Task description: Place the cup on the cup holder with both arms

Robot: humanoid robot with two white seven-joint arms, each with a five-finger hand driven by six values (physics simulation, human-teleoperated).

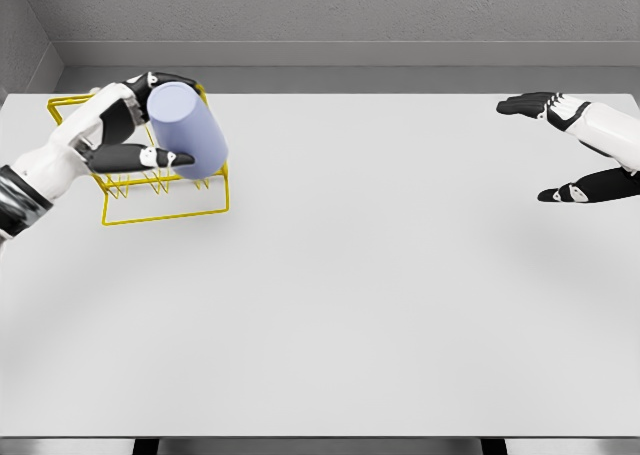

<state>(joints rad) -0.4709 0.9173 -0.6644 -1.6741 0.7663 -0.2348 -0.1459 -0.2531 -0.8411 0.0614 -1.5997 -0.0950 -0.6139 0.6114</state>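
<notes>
Now left hand [125,135] gripping cup [188,130], above cup holder [165,203]

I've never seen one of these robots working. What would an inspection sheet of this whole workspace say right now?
Surface: white table, plain and flat.
Job's things: lavender cup, tilted, held over the yellow wire cup holder at the table's far left.
Clutter: nothing seen.
Robot hands: left robot hand wrapped around the cup; right robot hand open, holding nothing, at the far right.
Cables: nothing seen.
Surroundings: grey wall behind the table.
</notes>
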